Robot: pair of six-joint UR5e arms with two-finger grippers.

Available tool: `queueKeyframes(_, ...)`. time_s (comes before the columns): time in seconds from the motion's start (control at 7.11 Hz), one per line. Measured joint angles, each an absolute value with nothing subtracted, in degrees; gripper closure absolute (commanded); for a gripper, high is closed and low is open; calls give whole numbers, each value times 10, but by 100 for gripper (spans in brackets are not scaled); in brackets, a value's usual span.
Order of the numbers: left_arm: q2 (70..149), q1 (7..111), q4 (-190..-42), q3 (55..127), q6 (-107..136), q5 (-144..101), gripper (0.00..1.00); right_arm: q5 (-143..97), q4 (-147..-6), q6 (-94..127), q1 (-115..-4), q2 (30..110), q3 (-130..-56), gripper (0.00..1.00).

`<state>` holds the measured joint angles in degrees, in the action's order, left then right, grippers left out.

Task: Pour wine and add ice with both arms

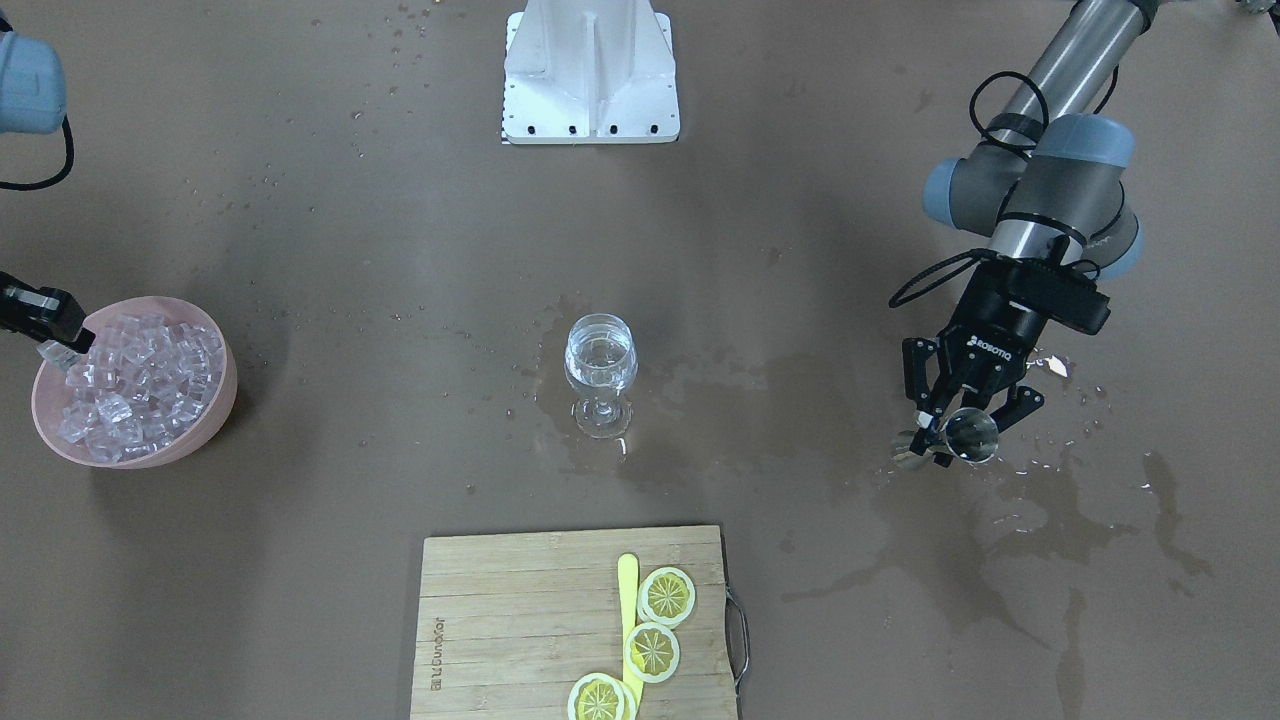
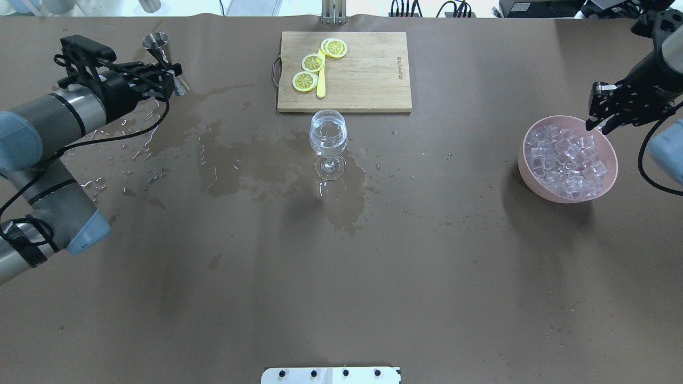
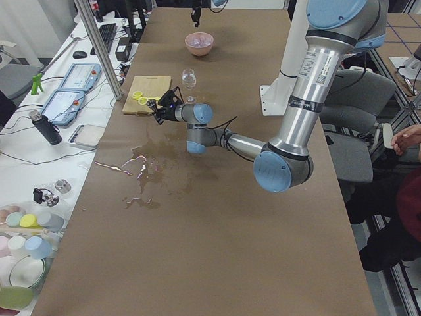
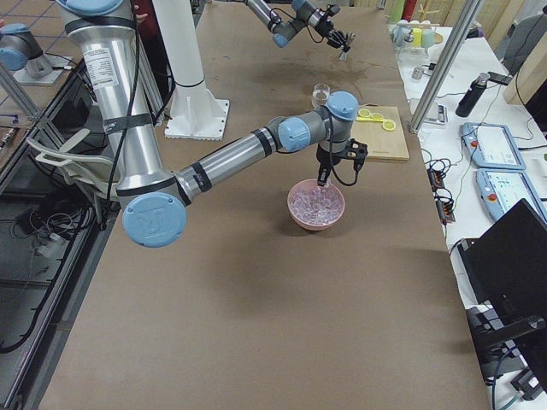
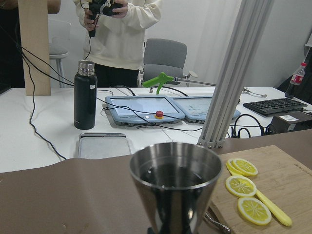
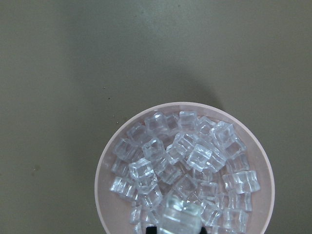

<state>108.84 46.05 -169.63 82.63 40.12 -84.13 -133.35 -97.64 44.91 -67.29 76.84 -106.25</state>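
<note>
A wine glass (image 1: 600, 360) (image 2: 328, 136) stands mid-table with a small measure of clear wine in it. My left gripper (image 1: 950, 425) (image 2: 173, 69) is shut on the waist of a steel jigger (image 1: 972, 437) (image 5: 175, 180), which is upright well above the table. My right gripper (image 1: 55, 350) (image 2: 600, 124) is shut on one ice cube (image 6: 181, 218) and holds it just above the far edge of a pink bowl (image 1: 225, 385) (image 2: 525, 170). The bowl is full of ice (image 1: 135, 385) (image 2: 568, 157) (image 6: 180, 156).
A wooden cutting board (image 1: 520, 620) (image 2: 368, 74) with lemon slices (image 1: 667, 595) and a yellow knife lies beyond the glass. Wet patches (image 2: 240, 170) spread around the glass and near the jigger. The white robot base (image 1: 590, 70) is at the robot's table edge.
</note>
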Motion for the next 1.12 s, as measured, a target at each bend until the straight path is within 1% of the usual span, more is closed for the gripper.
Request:
queueKeyframes(0.14, 1100, 452, -1671, 839, 355, -836, 100, -1334, -976, 449, -674, 771, -1067, 65)
queueKeyframes(0.56, 1151, 403, -1607, 846, 302, -786, 100, -1334, -976, 448, -679, 778, -1078, 65)
queueKeyframes(0.84, 1175, 383, -1580, 851, 292, -773, 100, -1334, -975, 447, -681, 779, -1083, 65)
queueKeyframes(1.12, 1195, 377, -1533, 871, 290, -772, 100, -1334, -973, 447, -681, 779, -1084, 65)
